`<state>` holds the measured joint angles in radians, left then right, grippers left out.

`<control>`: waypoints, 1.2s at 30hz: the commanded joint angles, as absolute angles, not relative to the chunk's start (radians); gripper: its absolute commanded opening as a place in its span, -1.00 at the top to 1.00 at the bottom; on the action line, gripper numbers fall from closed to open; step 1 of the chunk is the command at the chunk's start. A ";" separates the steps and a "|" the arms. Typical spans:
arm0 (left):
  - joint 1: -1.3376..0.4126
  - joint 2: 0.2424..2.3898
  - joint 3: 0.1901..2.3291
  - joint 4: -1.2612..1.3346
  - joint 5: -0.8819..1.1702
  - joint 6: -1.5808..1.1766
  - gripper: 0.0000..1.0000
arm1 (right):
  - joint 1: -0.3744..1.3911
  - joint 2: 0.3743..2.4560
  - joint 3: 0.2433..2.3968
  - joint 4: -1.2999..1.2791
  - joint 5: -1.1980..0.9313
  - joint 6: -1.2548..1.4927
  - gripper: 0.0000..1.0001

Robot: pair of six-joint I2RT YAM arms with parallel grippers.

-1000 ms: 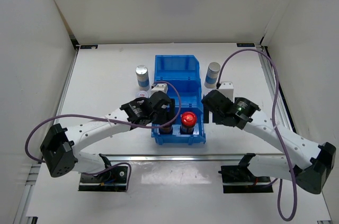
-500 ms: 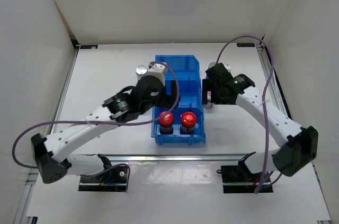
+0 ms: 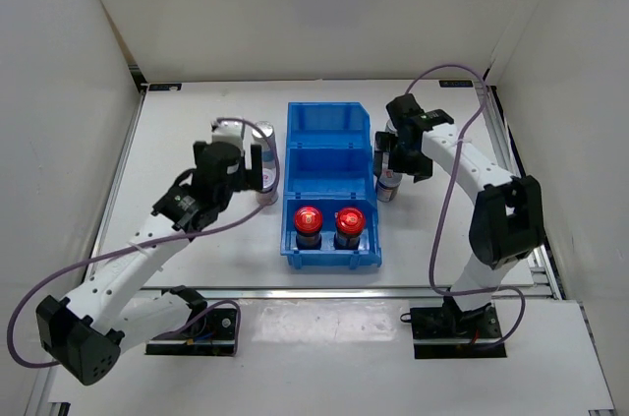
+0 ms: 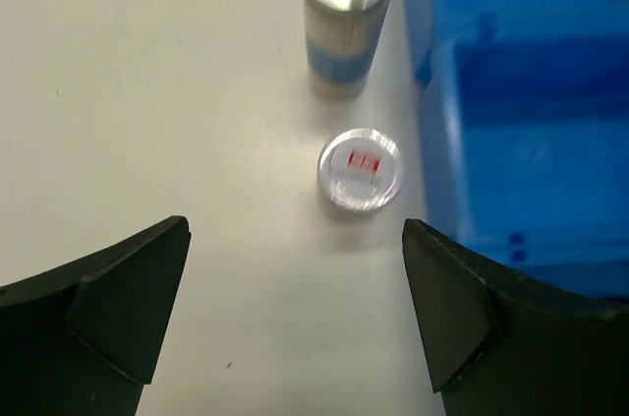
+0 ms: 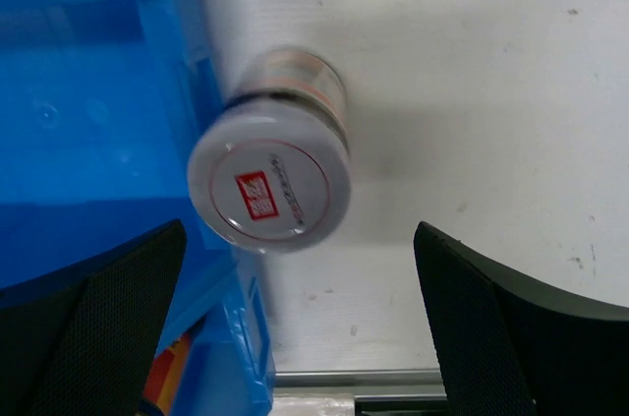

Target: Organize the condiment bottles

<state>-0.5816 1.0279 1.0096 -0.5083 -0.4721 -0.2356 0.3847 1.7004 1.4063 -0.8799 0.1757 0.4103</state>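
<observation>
The bench (image 3: 197,121) is a white surface carrying all items. A blue bin (image 3: 329,119) with three compartments stands at its centre, its long axis running away from the arm bases. The far and middle compartments show bare blue floor.

The left gripper (image 4: 295,227) is positioned over the bench to the left of the bin. Its jaws are spread wide and hold nothing. The right gripper (image 5: 298,229) is positioned at the bin's right side. Its jaws are also spread wide and hold nothing.

Bottle positions:

1. Two dark jars with red lids (image 3: 309,219) (image 3: 349,222) stand upright side by side in the compartment nearest the arm bases.
2. One blue-and-white cylinder (image 4: 344,8) with a silver cap stands upright on the bench, just beside the bin's left wall, ahead of the left gripper.
3. One short silver-lidded jar (image 4: 361,170) stands on the bench near that cylinder, on the side closer to the left gripper, just beside the bin's left wall. Its lid carries a red mark.
4. A second short jar (image 5: 270,190), with a grey lid and a red mark, stands on the bench just beside the bin's right wall, below the open jaws of the right gripper. No finger touches it.
</observation>
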 commanded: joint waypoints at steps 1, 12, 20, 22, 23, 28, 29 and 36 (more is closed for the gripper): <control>-0.571 0.946 0.916 -0.413 -0.445 -0.196 -1.00 | 0.379 1.736 1.491 -0.853 0.135 0.376 -1.00; -0.580 1.062 0.954 -0.400 -0.502 -0.187 -1.00 | 0.379 1.864 1.514 -0.853 0.123 0.387 -0.60; -0.580 1.034 0.954 -0.400 -0.512 -0.187 -1.00 | 0.379 1.799 1.552 -0.887 0.185 0.387 0.25; -0.580 1.034 0.954 -0.400 -0.502 -0.196 -1.00 | 0.400 1.757 1.587 -0.917 0.233 0.397 0.58; -0.580 1.034 0.954 -0.400 -0.502 -0.196 -1.00 | 0.426 1.740 1.598 -0.926 0.295 0.397 0.66; -0.580 1.034 0.954 -0.400 -0.502 -0.196 -1.00 | 0.518 1.638 1.666 -0.948 0.416 0.407 0.84; -0.580 1.034 0.954 -0.400 -0.502 -0.196 -1.00 | 0.546 1.638 1.678 -0.948 0.428 0.407 0.88; -0.580 1.043 0.954 -0.400 -0.502 -0.196 -1.00 | 0.614 1.692 1.747 -0.905 0.328 0.387 0.88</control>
<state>-0.5781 1.0618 0.9249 -0.4175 -0.4904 -0.1928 0.6128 1.6588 1.7130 -0.9375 0.3382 0.3904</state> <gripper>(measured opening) 0.998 0.677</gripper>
